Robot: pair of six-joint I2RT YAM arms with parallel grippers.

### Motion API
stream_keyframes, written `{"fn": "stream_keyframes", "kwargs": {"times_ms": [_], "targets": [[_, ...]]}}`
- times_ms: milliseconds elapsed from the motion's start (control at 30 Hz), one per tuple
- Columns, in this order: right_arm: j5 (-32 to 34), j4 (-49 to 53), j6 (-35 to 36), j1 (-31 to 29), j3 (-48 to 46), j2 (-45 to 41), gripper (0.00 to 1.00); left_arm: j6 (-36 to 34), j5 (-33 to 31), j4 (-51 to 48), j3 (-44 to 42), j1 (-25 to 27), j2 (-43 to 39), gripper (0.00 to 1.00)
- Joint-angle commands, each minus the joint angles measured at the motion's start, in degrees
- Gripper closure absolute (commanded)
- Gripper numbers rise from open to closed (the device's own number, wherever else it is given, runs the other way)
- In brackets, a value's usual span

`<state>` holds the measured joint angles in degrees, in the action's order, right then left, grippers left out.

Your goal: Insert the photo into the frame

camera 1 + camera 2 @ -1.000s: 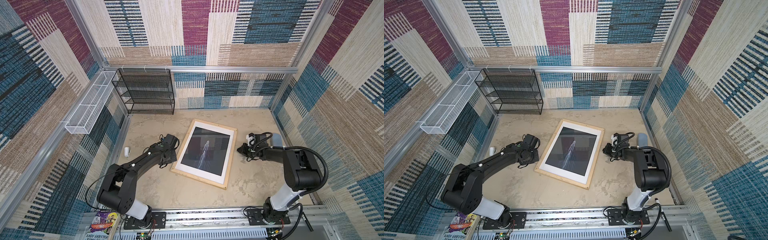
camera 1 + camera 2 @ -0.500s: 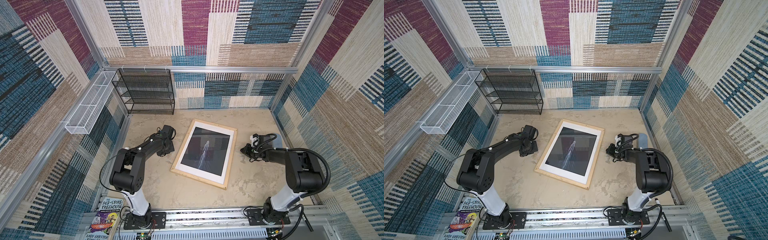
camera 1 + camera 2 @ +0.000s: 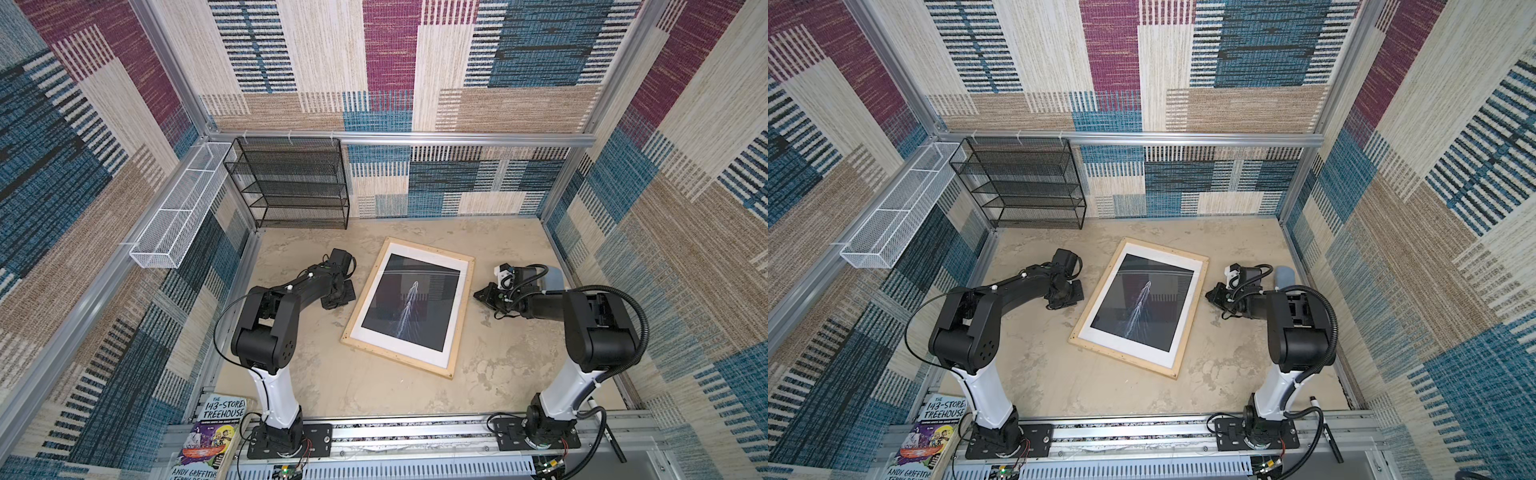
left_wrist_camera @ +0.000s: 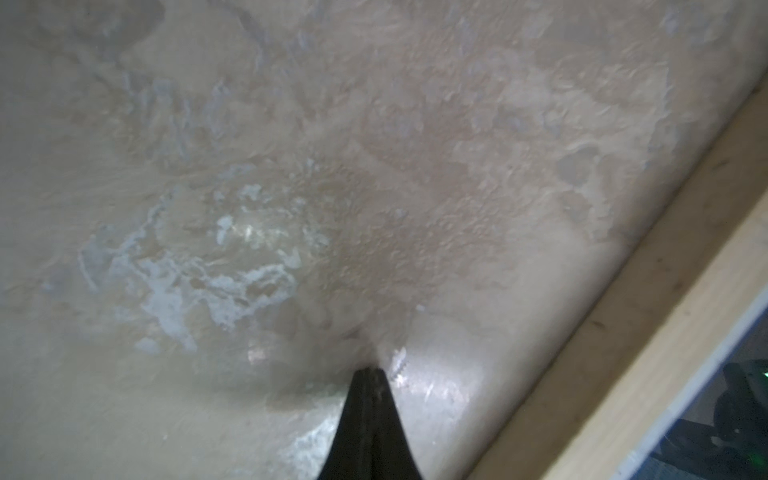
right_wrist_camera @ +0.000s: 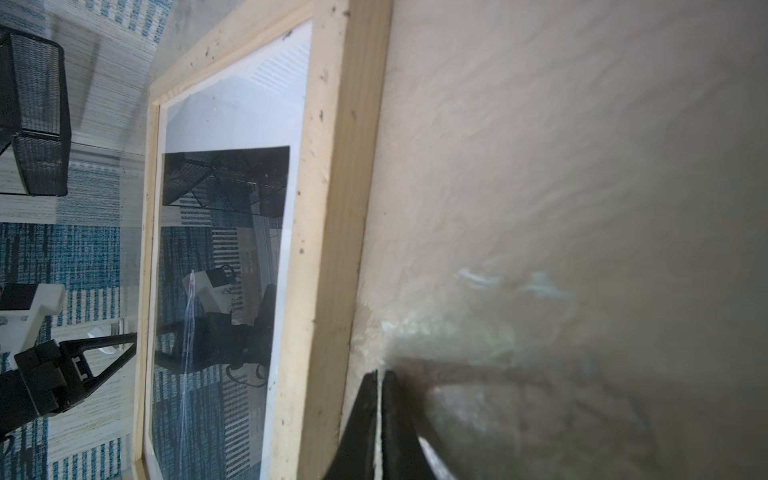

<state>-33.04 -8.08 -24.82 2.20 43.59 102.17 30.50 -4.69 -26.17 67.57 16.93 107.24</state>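
In both top views the frame, pale wood rails around a clear pane, lies flat and turned askew in the middle of the table. The photo, black with a white streak and white margin, lies inside it. My left gripper is shut and empty, low over the table beside the frame's left rail. On the other side my right gripper is shut, holding nothing, close to the right rail.
A black wire-mesh rack stands at the back left. A white wire basket hangs on the left wall. A book lies outside the front left corner. The beige table stretches in front of the frame.
My left arm's elbow has swung forward, away from its base, while its gripper stays beside the frame's left rail. The right arm, the frame and the photo have hardly moved.
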Motion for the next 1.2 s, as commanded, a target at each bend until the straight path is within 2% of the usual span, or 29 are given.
{"fn": "stream_keyframes", "kwargs": {"times_ms": [0, 300, 533, 867, 1167], "targets": [[-0.21, 0.20, -0.58, -2.00, 1.82, 2.38, 0.90, 1.78, 3.49, 1.83, -1.25, 0.62, -0.25, 1.00], [-0.40, -0.74, -2.84, -9.13, 6.83, 7.84, 0.91, 4.68, 2.39, 3.66, -6.03, 2.76, -2.39, 1.00], [-0.56, -0.59, -3.63, -12.18, 7.48, 8.37, 0.91, 6.00, 4.65, 5.70, -8.63, 3.19, -2.30, 1.00], [0.13, 0.12, -3.28, -12.32, 2.37, 1.72, 0.90, 8.38, 7.27, 6.78, -8.16, 10.45, -0.86, 1.00], [2.28, 3.16, -1.56, -11.76, 2.55, -0.48, 0.91, 9.49, 8.11, 6.73, -8.23, 12.99, -0.66, 1.00]]}}
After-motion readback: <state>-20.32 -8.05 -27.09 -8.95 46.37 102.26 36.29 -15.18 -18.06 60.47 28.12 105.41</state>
